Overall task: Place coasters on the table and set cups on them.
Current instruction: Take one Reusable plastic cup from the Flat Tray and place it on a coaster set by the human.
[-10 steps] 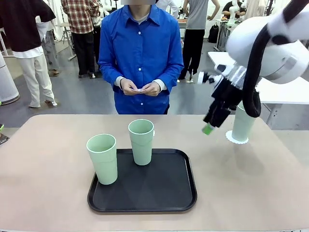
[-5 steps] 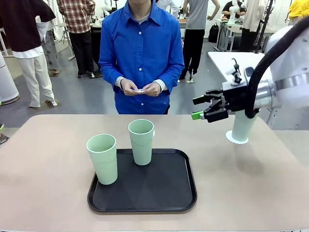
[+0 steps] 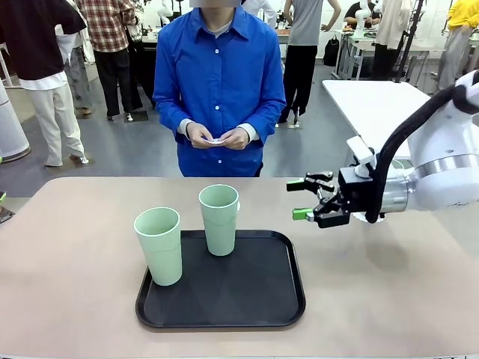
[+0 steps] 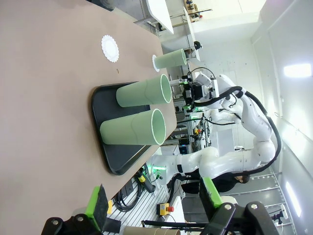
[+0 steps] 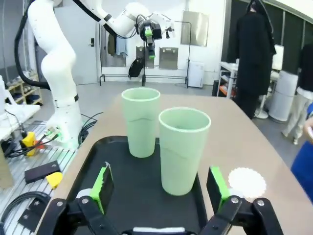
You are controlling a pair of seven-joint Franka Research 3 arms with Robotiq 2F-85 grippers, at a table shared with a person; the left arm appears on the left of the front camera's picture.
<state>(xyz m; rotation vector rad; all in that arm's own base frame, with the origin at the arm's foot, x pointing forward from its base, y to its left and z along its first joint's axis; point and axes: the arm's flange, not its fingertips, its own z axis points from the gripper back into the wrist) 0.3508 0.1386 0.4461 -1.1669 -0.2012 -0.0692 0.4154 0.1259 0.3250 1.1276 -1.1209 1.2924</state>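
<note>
Two cups wait on a black tray [image 3: 288,299] on the beige table [image 3: 75,247]. The left gripper [image 4: 154,198] hangs well apart from the tray, its fingers spread and empty. The left cup [image 3: 159,245] stands upright at the tray's 10 o'clock and the far cup [image 3: 219,218] at its 12 o'clock, the two not touching. At the far cup's 3 o'clock the right gripper [image 3: 297,200] lies level, its fingers wide apart around nothing, aimed at that cup. A bare coaster [image 5: 247,182] lies on the table just beside the tray, at that cup's 3 o'clock in the right wrist view. A third cup [image 4: 170,58] stands on its own doily. The person [image 3: 218,82] at 12 o'clock holds something small and white, too small to identify.

The step in hand looks to be taking the far cup. The fingers should straddle it near the mid ridge, clear of its neighbour, and close gently. It should then be lifted over the tray's lip and set down centred on the lace.

The tumblers are tall, tapered, handleless, matte mint-green. The coaster is a small white disc with a scalloped edge.
</note>
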